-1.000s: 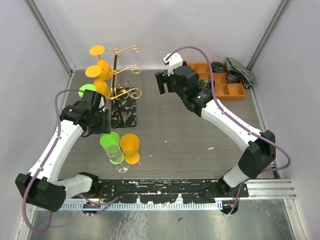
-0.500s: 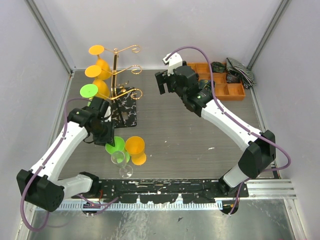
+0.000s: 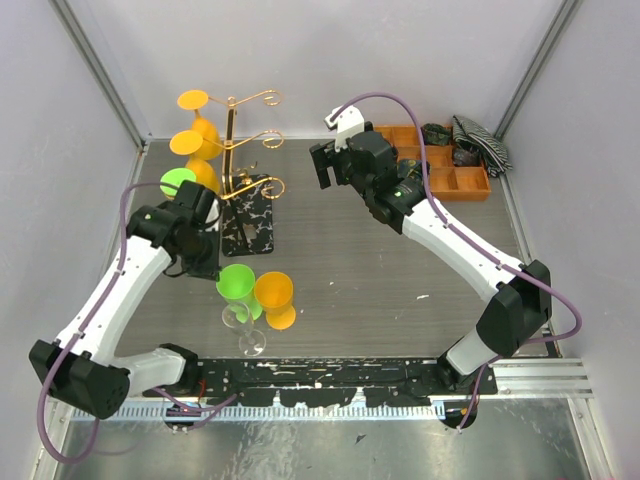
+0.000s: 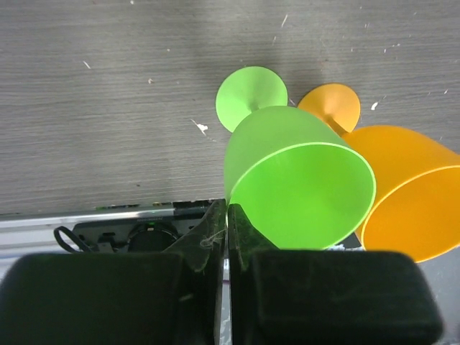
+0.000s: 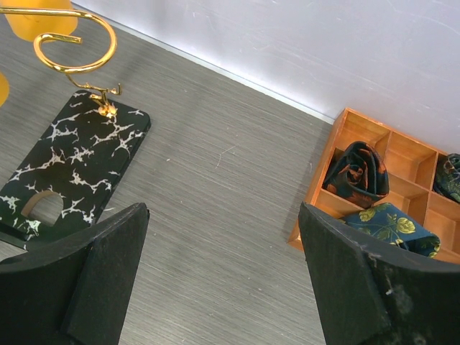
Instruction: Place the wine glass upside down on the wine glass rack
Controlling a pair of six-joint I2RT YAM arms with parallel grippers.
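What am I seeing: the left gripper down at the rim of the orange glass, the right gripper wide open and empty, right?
Not quite: the left wrist view shows the left gripper at the rim of the green glass, not the orange glass beside it. The right gripper is wide open and empty.

Wine glasses, six in all. Orange, three: upper hung orange glass (image 3: 193, 100), lower hung orange glass (image 3: 185, 143), tabletop orange glass (image 3: 273, 293). Green, two: hung green glass (image 3: 177, 181), tabletop green glass (image 3: 237, 282). Clear, one: clear glass (image 3: 238, 316). Wine glass rack (image 3: 247, 225), one, with three bare scroll arms on its right side. Orange compartment tray (image 3: 462, 193), one. Rolled cloths (image 5: 358, 172) in it: three partly in view from the right wrist, full count cannot be told. Striped cloth (image 3: 482, 140), one.
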